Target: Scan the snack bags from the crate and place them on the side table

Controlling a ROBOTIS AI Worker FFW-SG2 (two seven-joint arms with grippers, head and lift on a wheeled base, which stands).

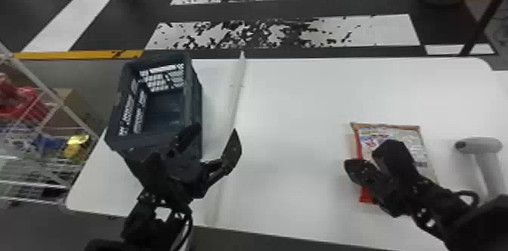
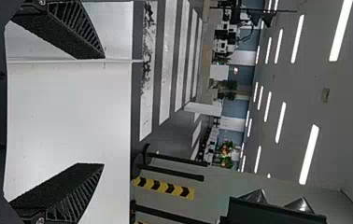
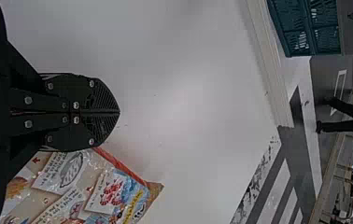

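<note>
While left jaws gape and right jaws stand closed, the snack bag (image 1: 418, 146) shines, red-edged.

No lettering is legible on the snack bag (image 3: 114, 191), while black chevrons (image 2: 170, 188) mark a yellow strip (image 2: 162, 187).

Glossy plastic snack bag (image 3: 114, 191) (crinkled, too); matt plastic crate (image 1: 141, 142).

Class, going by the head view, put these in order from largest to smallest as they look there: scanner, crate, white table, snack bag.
1. White table
2. Crate
3. Snack bag, partly covered
4. Scanner, partly covered
</note>
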